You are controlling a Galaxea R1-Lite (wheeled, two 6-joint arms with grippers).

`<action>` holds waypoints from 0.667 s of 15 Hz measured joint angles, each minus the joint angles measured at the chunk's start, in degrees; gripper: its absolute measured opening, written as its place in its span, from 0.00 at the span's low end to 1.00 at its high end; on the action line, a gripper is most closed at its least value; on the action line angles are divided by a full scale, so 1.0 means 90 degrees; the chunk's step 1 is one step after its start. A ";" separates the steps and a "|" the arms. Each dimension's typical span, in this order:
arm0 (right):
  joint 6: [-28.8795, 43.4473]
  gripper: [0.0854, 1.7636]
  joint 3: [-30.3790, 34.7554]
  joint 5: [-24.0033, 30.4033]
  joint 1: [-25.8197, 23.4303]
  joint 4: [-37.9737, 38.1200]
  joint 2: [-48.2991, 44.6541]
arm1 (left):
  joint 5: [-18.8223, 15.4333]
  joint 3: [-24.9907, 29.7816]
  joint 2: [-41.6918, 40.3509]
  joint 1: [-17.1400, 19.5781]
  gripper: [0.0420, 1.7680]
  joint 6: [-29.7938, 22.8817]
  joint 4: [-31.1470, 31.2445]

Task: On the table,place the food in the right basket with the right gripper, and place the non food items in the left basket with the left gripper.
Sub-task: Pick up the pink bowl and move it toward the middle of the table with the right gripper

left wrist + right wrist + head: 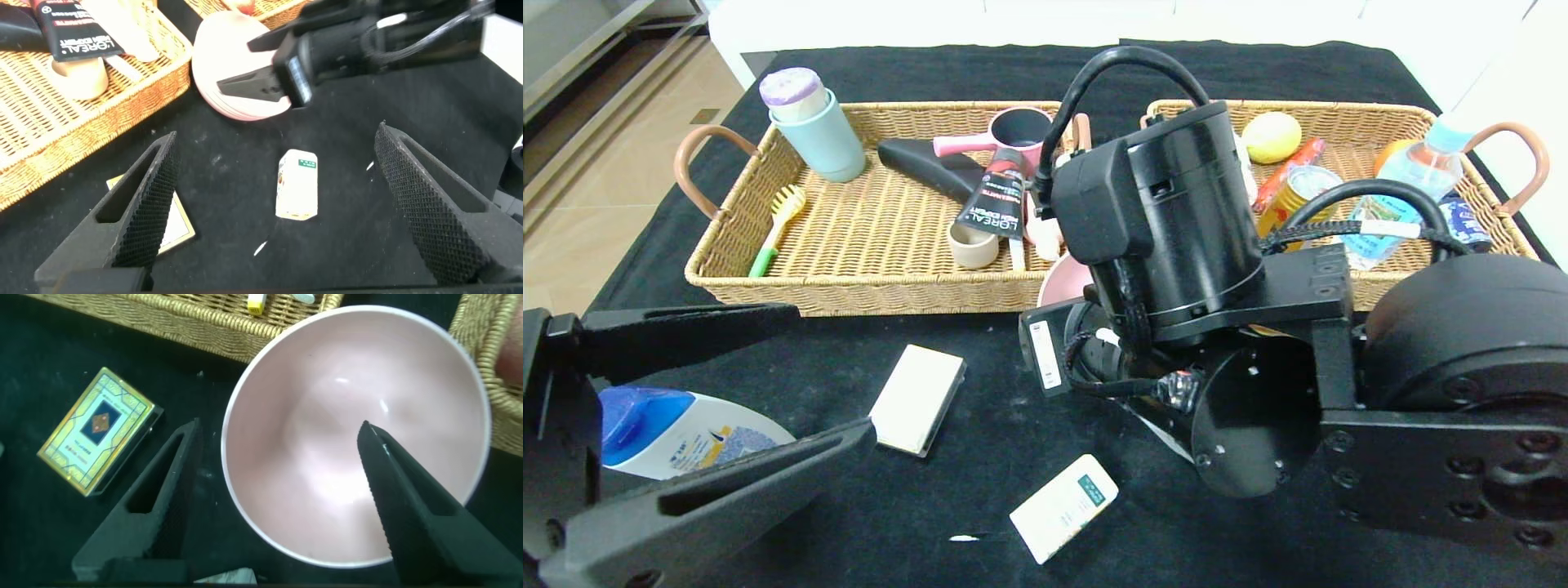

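Both arms are pretty much all matte black. The right gripper [270,498] sits on a chunky cylindrical wrist with a boxy module bolted on, thick black cables looping over the top, a braided lead, a white barcode sticker on a side block, and flat plates dotted with round screws. The left gripper [286,204] has two long tapered dark fingers with diamond-knurled inner faces.

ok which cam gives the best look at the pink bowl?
Right wrist view: the pink bowl fills the picture, interior visible, and the open right pincer straddles its rim. Left wrist view shows it partly behind that pincer. Head view shows only a sliver beside the right arm.
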 joint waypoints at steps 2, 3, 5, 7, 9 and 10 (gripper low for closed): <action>0.0000 0.82 0.0141 0.0001 0.0031 -0.0003 -0.0230 | 0.0000 0.0012 0.0022 0.0000 0.97 0.0000 0.0000; 0.0003 0.84 0.0211 0.0001 0.0050 0.0003 -0.0349 | 0.0000 0.0019 0.0038 0.0000 0.97 0.0000 0.0000; 0.0104 0.87 0.0406 0.0001 0.0099 0.0019 -0.0568 | -0.0003 0.0034 0.0077 0.0000 0.97 -0.0001 -0.0009; 0.0343 0.89 0.0656 0.0004 0.0163 0.0056 -0.0772 | -0.0003 0.0047 0.0111 0.0003 0.97 -0.0004 -0.0008; 0.0563 0.91 0.0913 0.0007 0.0191 0.0092 -0.0985 | -0.0007 0.0060 0.0150 0.0003 0.97 -0.0007 -0.0009; 0.0783 0.91 0.1028 0.0019 0.0255 0.0236 -0.1075 | -0.0007 0.0062 0.0169 0.0005 0.97 -0.0007 -0.0012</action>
